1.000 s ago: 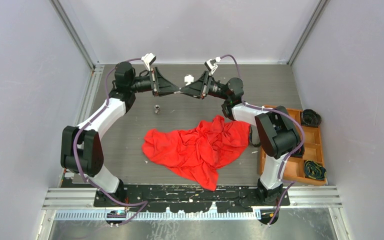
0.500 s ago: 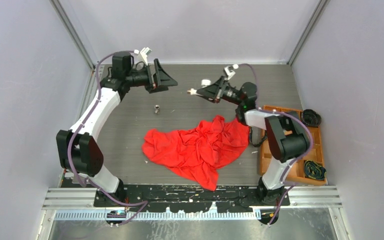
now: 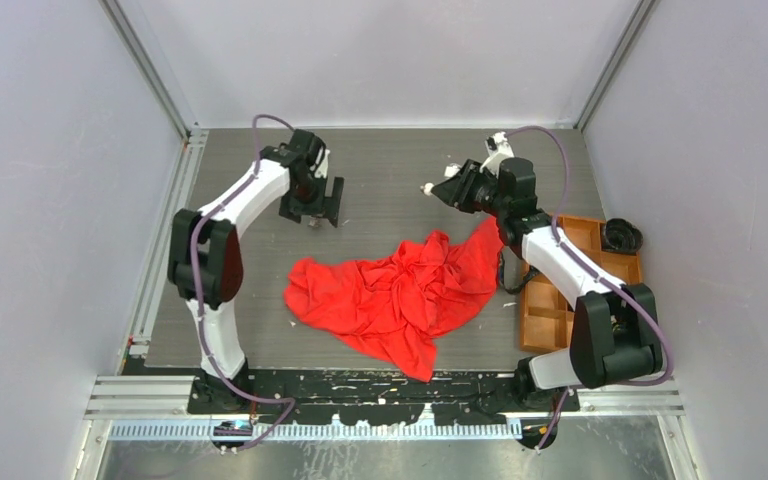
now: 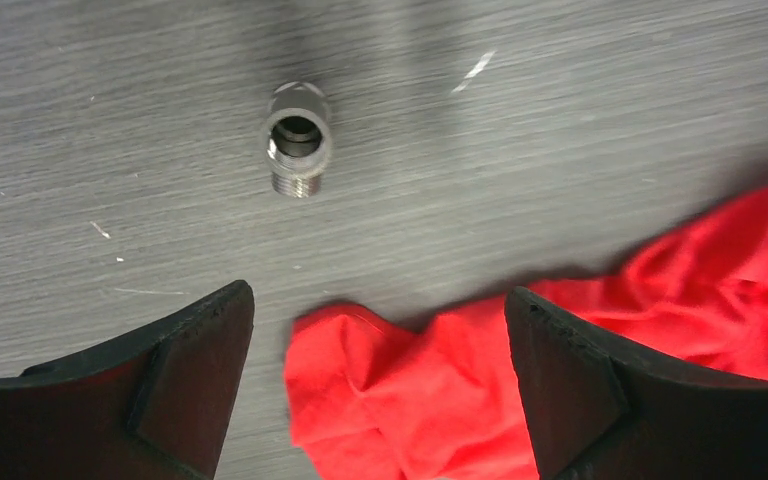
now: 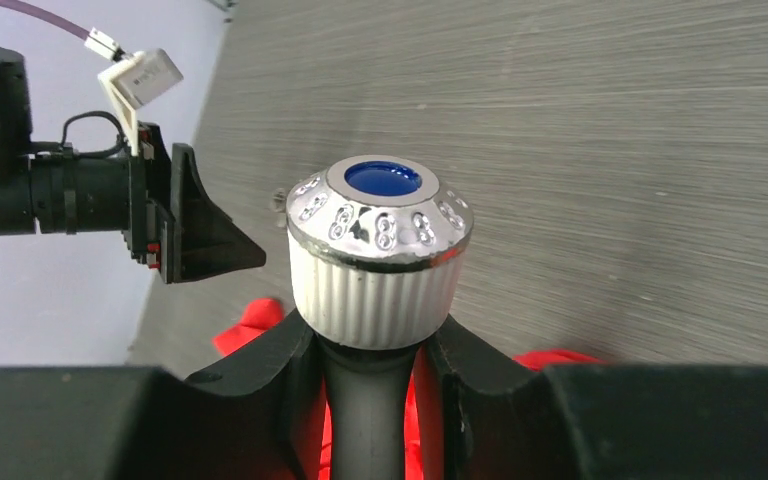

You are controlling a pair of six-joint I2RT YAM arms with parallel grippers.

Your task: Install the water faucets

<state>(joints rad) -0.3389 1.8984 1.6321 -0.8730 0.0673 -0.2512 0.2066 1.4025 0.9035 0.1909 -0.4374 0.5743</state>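
The faucet [image 5: 380,250] is off the table, held by the right gripper [image 5: 370,370]. In the right wrist view its knob fills the centre of the frame, with a blue cap, a shiny band and a ribbed white skirt, and the two jaws are pinched in just beneath it. Gripping there leaves the knob and the far end free, which I judge is the reason for the hold, since the end meant for mating is not covered. In the top view the faucet [image 3: 430,188] sits right of centre in the upper part of the frame, its pale tip pointing left toward the other arm.

The grey threaded fitting [image 4: 297,150] lies on the bare table [image 4: 610,90], upper left of centre in the left wrist view. Its bore faces the camera and its threads are on the lower end. It touches nothing and sits a little above the edge of the red cloth [image 4: 580,330].

The left gripper [image 4: 378,300] points down at it with its jaws spread wide and nothing between them. The fitting is above the gap rather than inside it. The pose reads as lining up for a pick, so that the fitting can be brought to the faucet.

The cloth spreads across the middle of the top view. The orange tray [image 3: 545,325] at the right plays no part in this step.
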